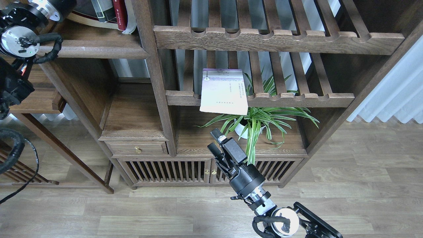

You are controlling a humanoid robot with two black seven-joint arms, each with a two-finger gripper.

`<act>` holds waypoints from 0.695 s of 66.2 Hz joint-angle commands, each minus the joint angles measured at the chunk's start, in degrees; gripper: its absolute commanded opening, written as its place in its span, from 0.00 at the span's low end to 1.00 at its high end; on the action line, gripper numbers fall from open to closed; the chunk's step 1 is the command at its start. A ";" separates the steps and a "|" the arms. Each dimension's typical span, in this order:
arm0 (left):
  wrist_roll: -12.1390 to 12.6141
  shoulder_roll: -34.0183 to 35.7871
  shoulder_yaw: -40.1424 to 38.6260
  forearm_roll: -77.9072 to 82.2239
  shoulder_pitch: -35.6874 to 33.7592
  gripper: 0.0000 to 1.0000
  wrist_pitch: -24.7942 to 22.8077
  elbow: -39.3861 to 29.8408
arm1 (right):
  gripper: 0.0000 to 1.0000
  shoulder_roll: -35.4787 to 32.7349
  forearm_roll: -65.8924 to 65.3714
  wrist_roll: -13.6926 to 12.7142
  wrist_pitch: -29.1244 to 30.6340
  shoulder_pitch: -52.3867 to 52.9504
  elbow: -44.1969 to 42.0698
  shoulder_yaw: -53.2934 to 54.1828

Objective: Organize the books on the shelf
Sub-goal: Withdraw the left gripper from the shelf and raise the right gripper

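Observation:
The thin pale lavender-white book (223, 91) lies flat on the lower slatted rack, its front edge hanging over the notched rail. The dark red book (119, 13) stands on the solid dark brown shelf (92, 51) at the top left, next to a pale book's pages. My left gripper (98, 8) is at the top edge above that shelf, just left of the red book; its fingers are cut off and blurred. My right gripper (215, 142) is open and empty, raised in front of the cabinet, below the lavender book. The black-grey book is just left of the red book.
A potted spider plant (254, 124) stands on the cabinet top, right of my right gripper. A large flat dark item with a gold rim (82, 18) lies on the top left shelf. Upper slatted rack (277, 39) crosses above. Wooden uprights (155, 79) divide the bays.

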 commanded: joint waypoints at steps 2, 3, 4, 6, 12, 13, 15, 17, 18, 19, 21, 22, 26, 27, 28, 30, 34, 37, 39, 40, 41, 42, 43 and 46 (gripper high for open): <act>0.15 -0.02 -0.37 -1.83 2.09 0.74 0.00 -0.40 | 1.00 0.00 -0.28 -0.09 0.33 0.14 0.13 -0.76; 0.24 -0.02 -0.37 -2.00 2.53 0.80 0.00 -0.57 | 1.00 0.00 -0.37 -0.18 0.33 0.32 0.13 -1.02; 0.24 -0.02 -0.37 -2.18 2.70 0.82 0.00 -0.66 | 1.00 0.00 -0.37 -0.26 0.33 0.49 0.22 -1.11; 0.24 0.24 -0.54 -2.27 3.14 0.86 0.00 -1.01 | 1.00 0.00 -0.46 -0.61 0.33 0.93 0.48 -1.11; 0.24 0.95 -0.98 -2.53 3.94 0.93 0.00 -1.98 | 1.00 0.00 -0.72 -0.97 -0.19 1.72 2.41 -0.49; 0.24 1.30 -1.16 -2.62 4.20 0.96 0.00 -2.33 | 1.00 0.00 -0.72 -0.97 -0.28 1.81 2.50 -0.41; 0.32 2.00 -1.42 -2.88 4.55 0.99 0.00 -2.85 | 1.00 0.00 -0.64 -0.97 -0.02 1.90 2.50 -0.23; 0.50 2.79 -1.60 -3.32 4.99 0.99 0.00 -3.47 | 1.00 0.00 -0.64 -0.97 0.24 1.90 2.50 -0.14; 0.85 4.10 -1.77 -4.46 5.51 0.99 0.00 -4.34 | 1.00 0.00 -0.20 -0.53 0.59 1.90 2.68 0.38; 0.94 4.37 -1.77 -4.81 5.52 0.99 0.00 -4.44 | 1.00 0.00 -0.11 -0.44 0.77 1.90 2.68 0.47; 0.94 4.90 -1.77 -5.52 5.52 0.99 0.00 -4.44 | 1.00 0.00 -0.11 -0.44 1.00 1.90 2.77 0.74; 1.03 5.08 -1.77 -6.30 5.52 0.99 0.00 -4.44 | 1.00 0.00 -0.11 -0.35 1.00 1.90 2.77 0.91; 1.03 5.34 -1.77 -8.07 5.52 0.99 0.00 -4.62 | 1.00 0.00 -0.02 -0.35 1.00 1.90 2.68 1.18; 1.03 5.34 -1.77 -8.68 5.52 1.00 0.00 -4.70 | 1.00 0.00 0.07 -0.27 1.00 1.90 2.68 1.18; 1.03 5.34 -1.86 -9.56 5.43 1.00 0.00 -4.79 | 1.00 0.00 0.42 -0.09 1.00 1.90 2.59 1.44; 1.11 5.34 -1.86 -10.35 5.34 1.00 0.00 -4.88 | 1.00 0.00 0.86 0.00 1.00 1.81 2.68 1.70; 1.20 5.34 -1.86 -11.41 5.17 1.00 0.00 -5.32 | 1.00 0.00 2.52 0.00 1.00 1.81 2.68 2.23; 1.12 5.69 -1.95 -11.85 5.26 1.00 0.00 -6.28 | 1.00 0.00 3.93 0.00 1.00 1.81 2.77 2.23; 1.12 6.04 -2.04 -12.11 5.52 1.00 0.00 -6.72 | 1.00 0.00 4.37 0.00 1.00 1.72 2.77 2.23; 1.12 6.22 -2.04 -12.29 5.52 1.00 0.00 -6.81 | 1.00 0.00 4.37 0.00 1.00 1.64 2.77 2.23; 1.20 6.48 -2.12 -12.72 5.69 1.00 0.00 -7.16 | 1.00 0.00 4.37 0.09 1.00 1.64 2.77 2.23; 1.20 6.66 -2.12 -12.99 5.87 1.00 0.00 -7.25 | 1.00 0.00 4.37 0.09 1.00 1.64 2.77 2.23; 1.20 6.75 -2.12 -13.25 5.96 1.00 0.00 -7.25 | 1.00 0.00 4.37 0.09 1.00 1.64 2.77 2.23; 1.03 6.75 -1.86 -14.48 7.45 1.00 0.00 -7.60 | 1.00 0.00 4.11 0.00 1.00 1.64 2.68 2.23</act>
